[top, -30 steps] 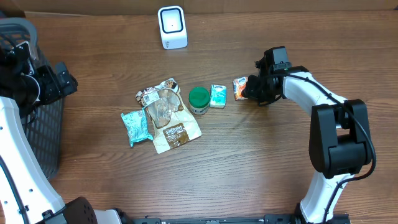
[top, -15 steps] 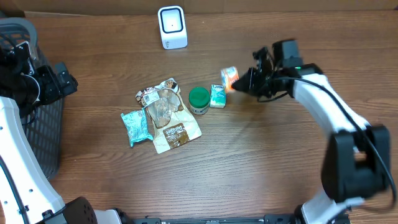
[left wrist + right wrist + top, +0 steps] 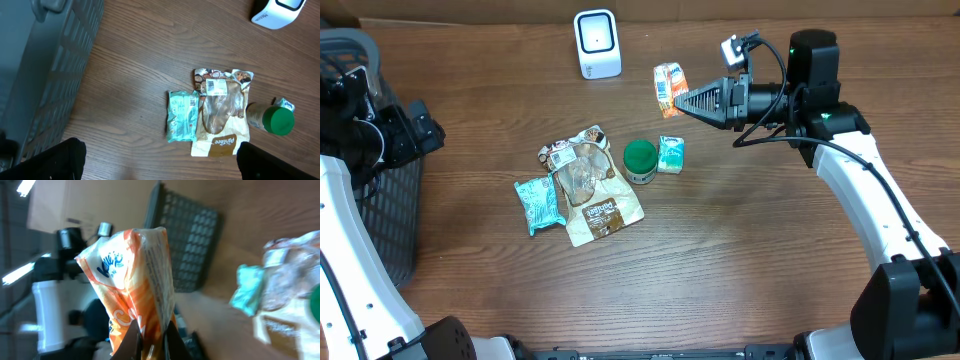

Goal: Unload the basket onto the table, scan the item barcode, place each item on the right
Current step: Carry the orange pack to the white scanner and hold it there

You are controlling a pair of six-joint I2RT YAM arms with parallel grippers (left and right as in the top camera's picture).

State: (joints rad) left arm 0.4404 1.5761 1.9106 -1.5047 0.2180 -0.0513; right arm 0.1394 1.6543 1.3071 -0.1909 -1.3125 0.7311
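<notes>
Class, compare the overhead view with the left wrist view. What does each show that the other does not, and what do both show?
Only the overhead view shows the orange packet, pinched in the fingers of the right gripper and held near the white scanner. Only the left wrist view shows the left gripper up close, its fingers spread wide at the bottom corners. Both show the scanner, the green-lidded jar, the teal packet, the brown pouch and the dark basket.

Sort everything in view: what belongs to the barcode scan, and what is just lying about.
In the job: orange packet, held in the right gripper; white scanner.

Lying about: green-lidded jar, small teal packet, teal pouch, tan snack bag, black basket.
</notes>
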